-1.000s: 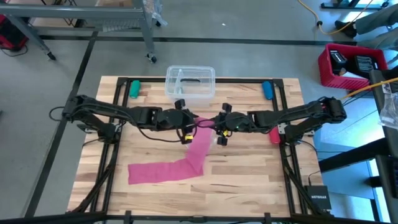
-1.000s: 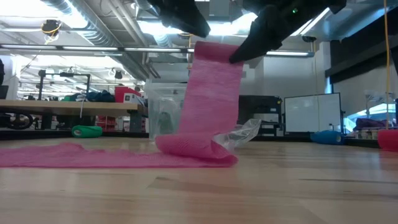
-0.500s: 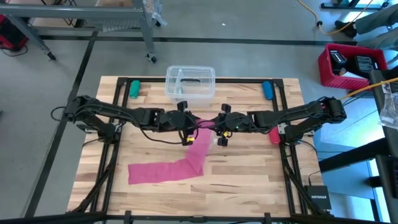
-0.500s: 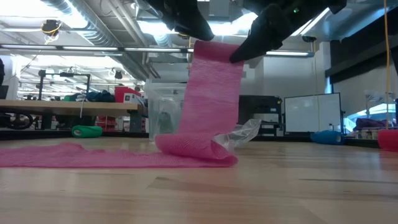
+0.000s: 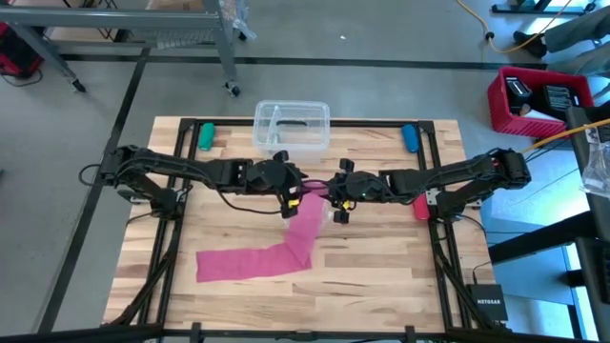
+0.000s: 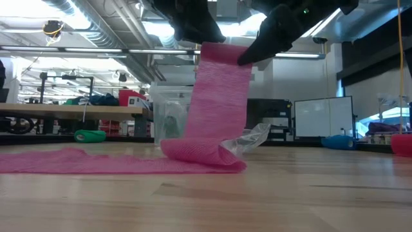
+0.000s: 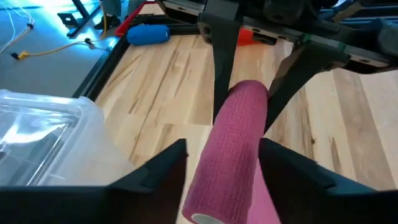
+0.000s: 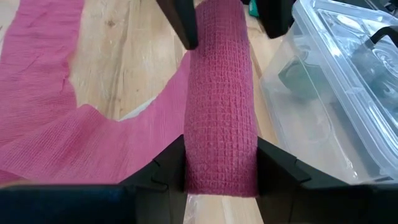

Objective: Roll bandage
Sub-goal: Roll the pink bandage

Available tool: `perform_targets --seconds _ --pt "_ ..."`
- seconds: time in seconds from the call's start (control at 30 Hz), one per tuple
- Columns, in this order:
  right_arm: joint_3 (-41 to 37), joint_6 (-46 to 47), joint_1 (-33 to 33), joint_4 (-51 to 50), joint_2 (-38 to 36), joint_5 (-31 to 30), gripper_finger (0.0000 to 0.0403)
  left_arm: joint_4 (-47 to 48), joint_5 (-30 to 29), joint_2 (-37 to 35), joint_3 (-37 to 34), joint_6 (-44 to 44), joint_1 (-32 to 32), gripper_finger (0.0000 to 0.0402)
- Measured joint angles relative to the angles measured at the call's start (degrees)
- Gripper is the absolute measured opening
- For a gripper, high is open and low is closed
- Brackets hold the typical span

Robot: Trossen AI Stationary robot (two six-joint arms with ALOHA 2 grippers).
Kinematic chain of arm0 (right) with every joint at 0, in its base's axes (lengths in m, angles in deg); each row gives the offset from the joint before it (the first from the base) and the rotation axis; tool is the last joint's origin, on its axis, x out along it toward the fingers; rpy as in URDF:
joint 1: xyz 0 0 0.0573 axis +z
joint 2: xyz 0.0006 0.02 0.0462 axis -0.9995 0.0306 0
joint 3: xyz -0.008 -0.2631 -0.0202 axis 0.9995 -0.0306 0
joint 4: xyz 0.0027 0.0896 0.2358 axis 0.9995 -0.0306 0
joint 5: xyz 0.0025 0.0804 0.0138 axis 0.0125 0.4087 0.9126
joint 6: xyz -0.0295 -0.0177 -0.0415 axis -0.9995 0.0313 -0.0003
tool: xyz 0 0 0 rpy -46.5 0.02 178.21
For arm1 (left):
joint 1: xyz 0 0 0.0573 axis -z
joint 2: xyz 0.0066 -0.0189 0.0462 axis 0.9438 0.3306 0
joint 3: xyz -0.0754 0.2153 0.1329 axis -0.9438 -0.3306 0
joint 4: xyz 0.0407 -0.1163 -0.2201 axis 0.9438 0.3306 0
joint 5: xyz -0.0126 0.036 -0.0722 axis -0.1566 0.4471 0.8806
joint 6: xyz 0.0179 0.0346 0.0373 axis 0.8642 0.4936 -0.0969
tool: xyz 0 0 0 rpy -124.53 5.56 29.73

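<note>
The left tool (image 7: 221,162) has just spread its fingers off the rolled end of the bandage (image 5: 303,211), held above the mid tabletop (image 5: 381,286) by the right tool (image 8: 221,163) clamped on it, so a regrip for another turn seems due.

Workshop: exposed ceiling ducts (image 6: 77,16), cluttered workbenches (image 6: 71,111), concrete floor (image 5: 400,38).
</note>
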Motion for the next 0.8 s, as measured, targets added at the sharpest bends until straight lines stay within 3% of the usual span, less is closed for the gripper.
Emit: perform_targets --seconds 0.13,0.3,0.63,0.8 --pt "0.00 0.00 0.00 0.10 0.00 0.28 0.0147 0.00 0.00 0.56 0.04 1.89 0.34 0.0244" --pt "-0.02 -0.02 0.00 1.57 0.00 1.57 0.0147 0.27 0.04 3.20 0.07 5.21 0.95 0.0252" --pt "-0.02 -0.02 0.02 1.85 -0.01 1.68 0.0147 -3.19 -0.11 3.43 0.07 9.09 2.10 0.0252" --pt "-0.04 0.04 0.04 1.86 0.00 1.97 0.0147 -2.67 -0.13 3.34 0.05 9.23 2.02 0.0211"
